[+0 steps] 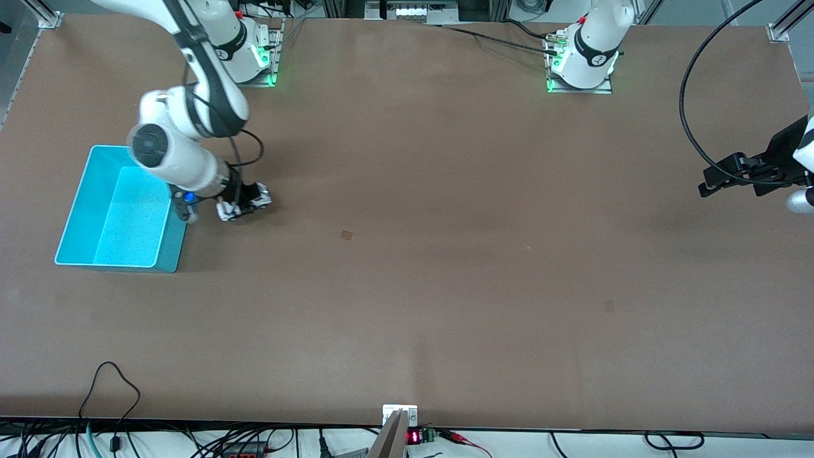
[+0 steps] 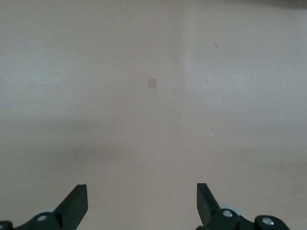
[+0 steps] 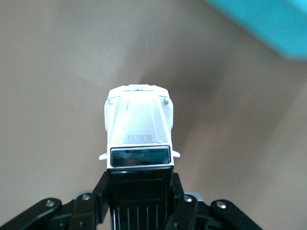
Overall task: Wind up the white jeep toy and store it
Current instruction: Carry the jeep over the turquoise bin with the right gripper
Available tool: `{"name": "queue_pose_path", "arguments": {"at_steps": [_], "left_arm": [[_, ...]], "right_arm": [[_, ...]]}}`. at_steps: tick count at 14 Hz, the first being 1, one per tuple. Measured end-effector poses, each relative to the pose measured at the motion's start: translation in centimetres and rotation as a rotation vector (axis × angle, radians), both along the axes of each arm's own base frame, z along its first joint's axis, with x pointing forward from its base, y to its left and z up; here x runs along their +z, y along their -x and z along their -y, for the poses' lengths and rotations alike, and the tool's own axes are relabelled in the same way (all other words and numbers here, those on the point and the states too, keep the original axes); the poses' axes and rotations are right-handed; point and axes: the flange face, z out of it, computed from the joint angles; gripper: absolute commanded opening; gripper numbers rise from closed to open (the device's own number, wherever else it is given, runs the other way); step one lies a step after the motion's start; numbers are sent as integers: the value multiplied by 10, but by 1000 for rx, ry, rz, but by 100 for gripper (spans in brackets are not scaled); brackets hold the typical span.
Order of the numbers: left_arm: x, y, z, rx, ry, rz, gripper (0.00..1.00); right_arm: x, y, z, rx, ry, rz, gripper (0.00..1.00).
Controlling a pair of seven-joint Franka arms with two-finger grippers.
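Even overhead light (soft shadows)

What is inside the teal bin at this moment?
Nothing shows on the visible floor of the teal bin. The right arm covers one corner, so that part cannot be checked. The white jeep toy is outside it, clamped in the right hand.

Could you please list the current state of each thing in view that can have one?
Jeep: gripped at its black roof end, upright, beside the bin.
Bin: open-topped, nothing visible inside.
Right gripper: shut on the jeep, low beside the bin.
Left gripper: open, holding nothing, waiting over bare table at the left arm's end.
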Motion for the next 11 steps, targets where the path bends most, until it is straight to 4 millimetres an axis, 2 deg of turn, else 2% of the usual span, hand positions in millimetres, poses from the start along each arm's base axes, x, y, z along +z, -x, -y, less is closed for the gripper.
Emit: {"name": "queue_pose_path", "arguments": {"at_steps": [2,5,7,11], "left_arm": [[-1,1,0,0,0,-8,100],[-1,1,0,0,0,-13,100],[-1,1,0,0,0,-13,100],[-2,1,0,0,0,-16,100]], "right_arm": [[36,-2,52,114,-25,41,14],[69,5,114,328,-21,74,14],[78,9,139,479,24,74,14],[79,15,182,745,54,49,14]]}}
